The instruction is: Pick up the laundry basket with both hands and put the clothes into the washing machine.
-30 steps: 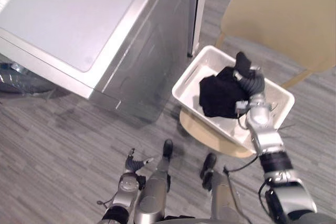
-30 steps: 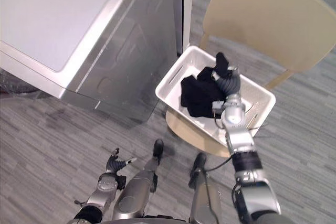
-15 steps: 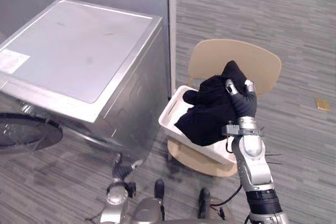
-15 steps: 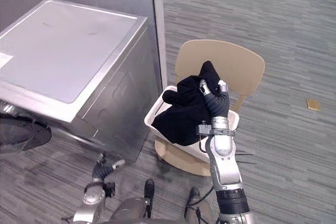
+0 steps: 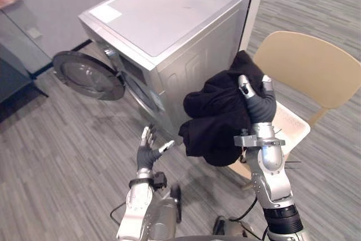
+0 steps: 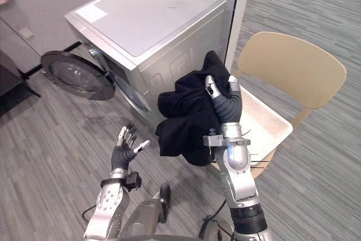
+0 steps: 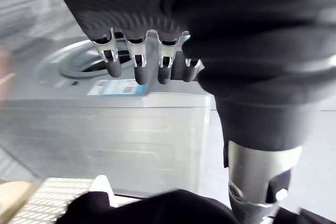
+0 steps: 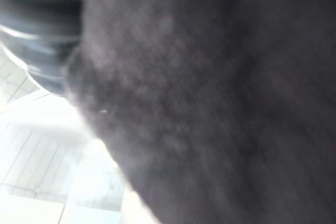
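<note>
Black clothes (image 5: pixel 214 118) inside fingers (image 5: pixel 243 86) of right hand (image 5: pixel 260 106)

- White rectangular label (image 5: pixel 106 13) on the top panel of the washing machine (image 5: pixel 169 32), at the corner nearest the open round door (image 5: pixel 90 76); print far too small to read.
- Same label seen from the right eye view, again a plain white patch with no legible lettering.
- Pale sticker (image 7: pixel 122 87) with a blue strip at one end, seen in the left wrist view on the grey machine near the round opening; lettering blurred and unreadable, panel cannot be told.
- No words, numbers, brands or signs legible anywhere else.
</note>
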